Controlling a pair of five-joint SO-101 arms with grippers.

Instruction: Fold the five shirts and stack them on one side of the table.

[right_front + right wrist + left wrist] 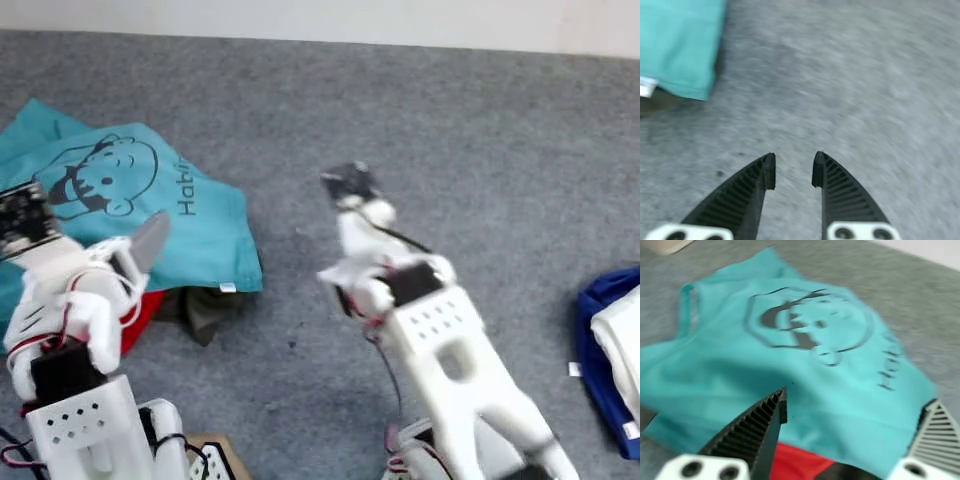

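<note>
1. Shirts lie in two groups on the grey desk point(450, 120), one on the left arm's side and one at the far edge on the right arm's side.
2. On the left arm's side, a teal shirt point(200, 230) point(815, 370) with a dark cartoon print lies unfolded and rumpled on top of the pile.
3. A red shirt point(143, 310) point(795, 462) peeks out from under the teal one's near edge, and a dark shirt point(205, 308) sticks out just beside the red.
4. On the other side, a blue shirt point(598, 340) lies at the desk's edge with a white shirt point(622, 340) resting on it. Both are cut off by the picture's border.
5. The left arm point(70, 300) stands at the near corner by the teal pile. Its tool point(858, 399) hangs over the near part of the teal shirt, its jaws spread wide and holding nothing.
6. The right arm point(440, 330) stands near the middle of the desk, between the two groups. Its tool point(794, 157) point(350, 185) points down at bare grey surface with its jaws a little apart, a narrow gap between the tips and nothing in it.
7. The right wrist view catches a corner of the teal shirt point(680, 45) off to one side, well apart from that tool.
</note>
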